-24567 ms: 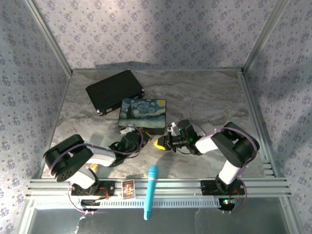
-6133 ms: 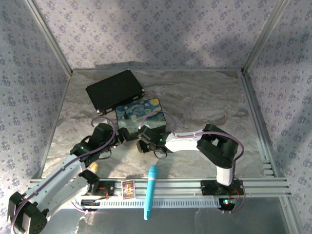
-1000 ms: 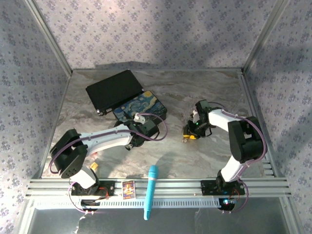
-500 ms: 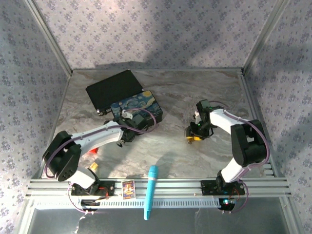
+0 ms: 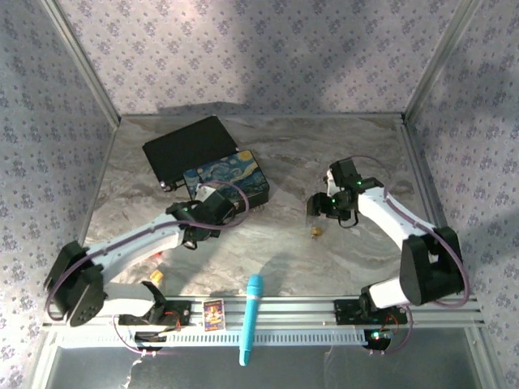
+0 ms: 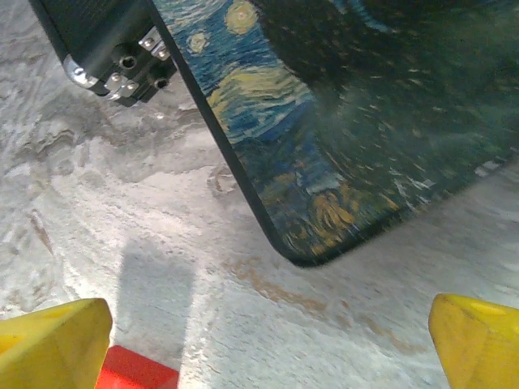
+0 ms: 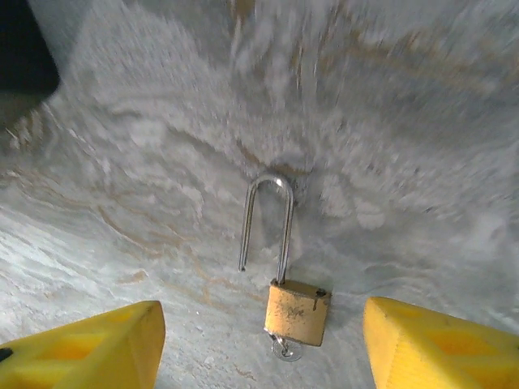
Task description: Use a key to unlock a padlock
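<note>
Left claw: the left gripper (image 6: 263,344) is released, its yellow tips far apart with nothing between them but bare table (image 6: 162,243).
Around the left claw: the blue painted box (image 6: 324,121) lies at 1 o'clock, a black case (image 6: 89,32) at 11 o'clock, and a small red piece (image 6: 134,374) at 8 o'clock, just beside the left tip.
Padlock: the padlock (image 7: 297,312) lies flat on the marble. In the top view it is at 7 o'clock of the right arm's wrist, near it.
Shackle: the shackle (image 7: 268,188) points to 12 o'clock. One leg sits in the brass body and the other hangs free, so it looks sprung.
Key: a silvery bit (image 7: 284,348) pokes out at 6 o'clock of the body. It is probably the key in its keyhole, but too small to be sure.
Right claw: the right gripper (image 7: 261,348) is released, its tips wide on both sides of the lock and touching neither lock nor key.
Progress: the unlocking looks done.
Left to do: little, by my reading, perhaps only backing both arms away.
</note>
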